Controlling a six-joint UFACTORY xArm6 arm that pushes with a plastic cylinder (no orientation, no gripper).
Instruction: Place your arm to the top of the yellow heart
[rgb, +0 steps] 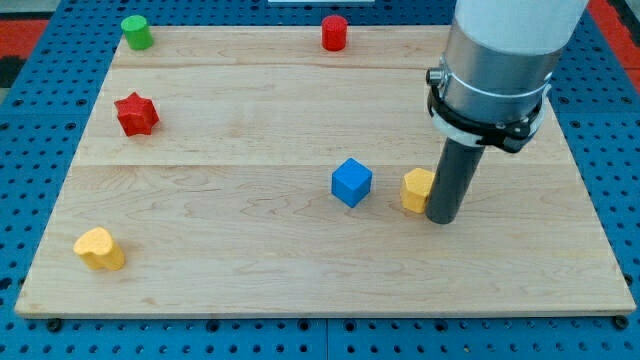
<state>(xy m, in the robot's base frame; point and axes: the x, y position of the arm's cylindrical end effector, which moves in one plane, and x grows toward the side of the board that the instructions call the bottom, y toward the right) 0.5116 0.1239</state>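
The yellow heart lies near the board's lower left corner. My tip is far off at the view's right, resting on the board right beside a yellow block of unclear shape, partly hidden by the rod. A blue cube sits just left of that yellow block. The tip is nowhere near the yellow heart.
A red star sits at the left. A green cylinder stands at the top left corner and a red cylinder at the top middle. The wooden board lies on a blue pegboard.
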